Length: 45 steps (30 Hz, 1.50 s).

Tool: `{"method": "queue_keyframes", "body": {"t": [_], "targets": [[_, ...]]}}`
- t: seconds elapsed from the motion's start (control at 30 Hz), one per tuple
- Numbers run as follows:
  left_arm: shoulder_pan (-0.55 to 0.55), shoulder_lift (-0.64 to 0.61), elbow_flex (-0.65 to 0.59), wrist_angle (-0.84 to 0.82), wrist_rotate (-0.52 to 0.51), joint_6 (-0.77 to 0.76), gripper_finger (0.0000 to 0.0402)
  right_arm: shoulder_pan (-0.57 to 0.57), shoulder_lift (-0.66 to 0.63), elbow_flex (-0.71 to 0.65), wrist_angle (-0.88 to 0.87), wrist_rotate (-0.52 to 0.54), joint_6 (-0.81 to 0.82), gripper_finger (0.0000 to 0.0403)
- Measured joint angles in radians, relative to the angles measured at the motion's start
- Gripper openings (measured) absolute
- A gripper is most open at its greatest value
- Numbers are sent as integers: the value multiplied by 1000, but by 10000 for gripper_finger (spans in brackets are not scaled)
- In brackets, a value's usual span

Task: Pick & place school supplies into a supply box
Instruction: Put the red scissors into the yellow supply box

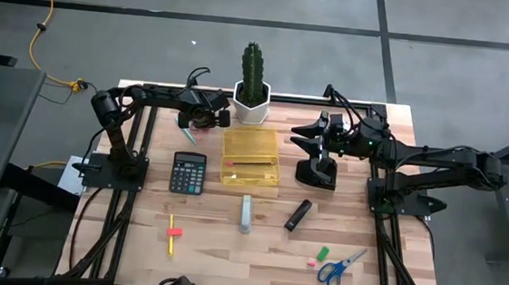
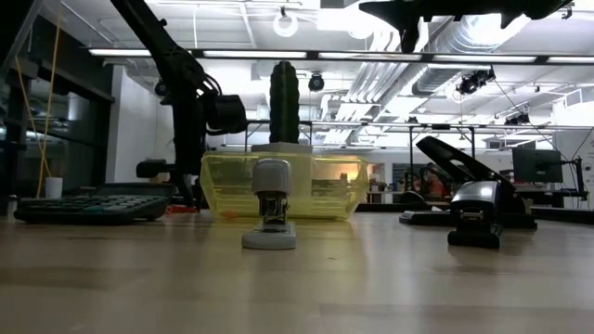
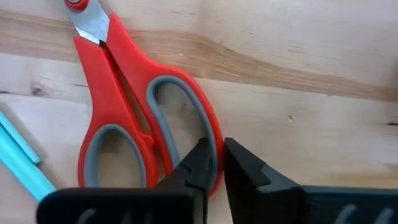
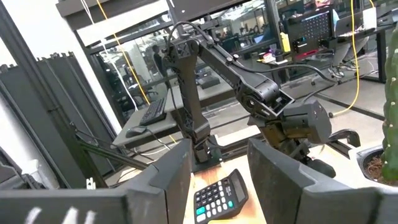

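The red-handled scissors (image 3: 124,99) lie flat on the wooden table at its far left, grey-lined handle loops toward my left gripper (image 3: 216,148). That gripper (image 1: 203,120) points down over them, shut on a handle loop, and hides them in the high view. The supply box (image 1: 250,158), a shallow translucent yellow tray, stands to the right of it, in front of the cactus pot. My right gripper (image 4: 221,163) hangs open and level in the air above the far right of the table (image 1: 308,136), touching nothing. The blue-handled scissors (image 1: 340,269) lie at the near right. My left gripper pinches the outer rim of the larger handle loop (image 3: 214,134) between its two fingers, one finger (image 3: 196,165) over the loop's hole and the other (image 3: 249,174) outside it. The fingers come from above, pointing steeply down. The scissors lie flat on the table.
A light blue pen (image 3: 22,165) lies beside the scissors. A black calculator (image 1: 187,173) sits left of the box, with a black hole punch to its right. A grey-white piece (image 1: 246,213), a small black stapler (image 1: 298,214), a yellow pencil (image 1: 173,234) and green (image 1: 322,253) and pink (image 1: 311,263) erasers lie nearer.
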Motion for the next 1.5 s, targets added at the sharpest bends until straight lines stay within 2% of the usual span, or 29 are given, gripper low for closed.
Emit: {"method": "queue_keyframes", "body": {"t": [0.2,0.4,0.8,1.0,1.23,1.37,1.5], "targets": [[0,-44,-7,-18,-2,32,5,0,0,0,1,0,-1,151],[-9,-121,-6,-56,-12,21,5,0,0,0,1,4,-1,151],[-71,-336,-3,-173,-79,12,5,0,0,0,-6,3,-1,151],[-176,-465,-3,-237,-103,13,4,0,0,0,-6,3,-2,151],[-407,-642,-3,-228,-138,153,4,-2,0,0,-6,3,-5,151],[-515,-766,-3,-173,-152,238,4,-3,0,0,-6,23,-6,151],[-592,-868,-3,-23,-147,351,4,-3,0,0,-3,31,-10,151]]}}
